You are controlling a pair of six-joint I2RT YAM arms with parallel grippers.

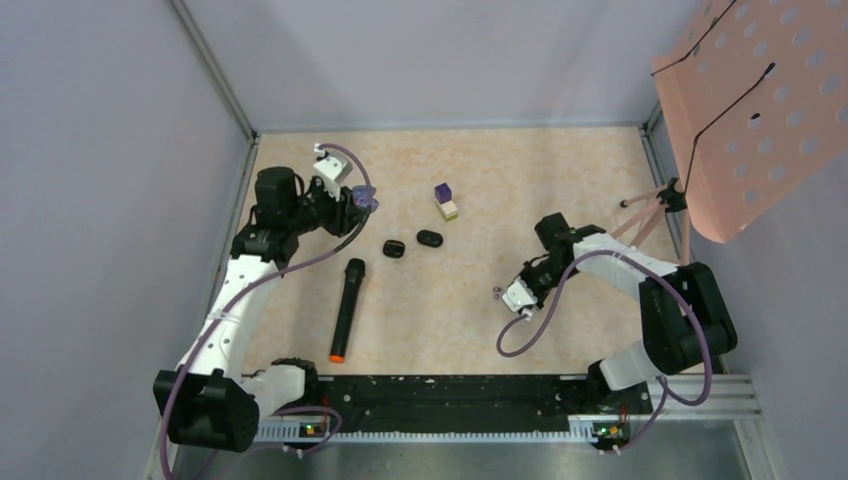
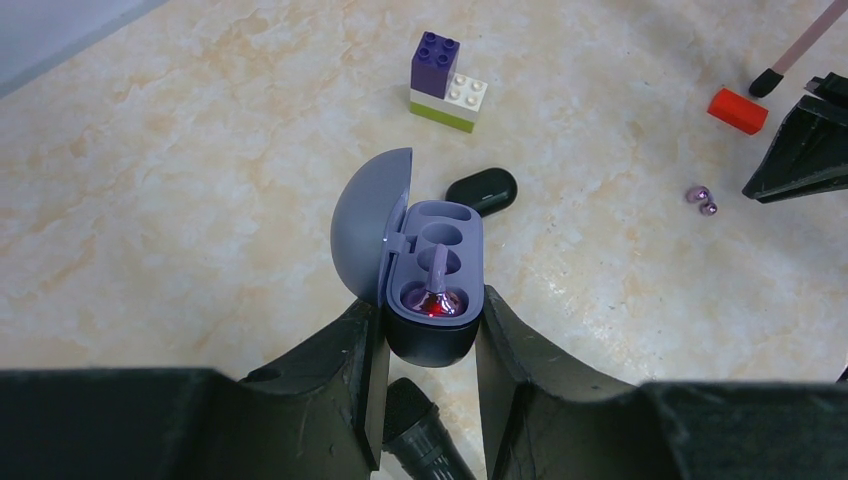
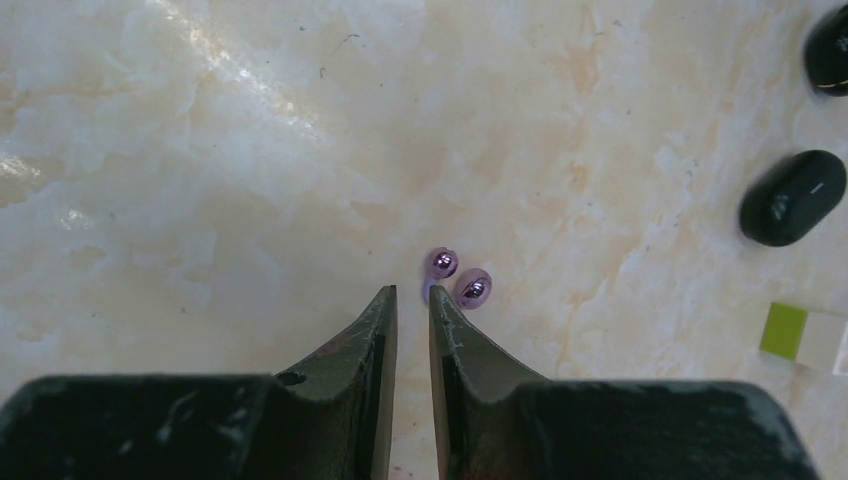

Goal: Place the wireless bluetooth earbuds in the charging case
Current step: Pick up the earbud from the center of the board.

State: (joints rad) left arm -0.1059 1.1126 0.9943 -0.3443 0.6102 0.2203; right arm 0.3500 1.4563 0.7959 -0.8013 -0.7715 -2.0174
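Your right jaws, a bare slit apart and empty, have the loose earbud just off their tips at one o'clock; left jaws pinch the charging case.

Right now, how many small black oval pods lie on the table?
2. The left pod lies beyond the microphone's head; the right pod sits beside it, nearer the toy bricks.
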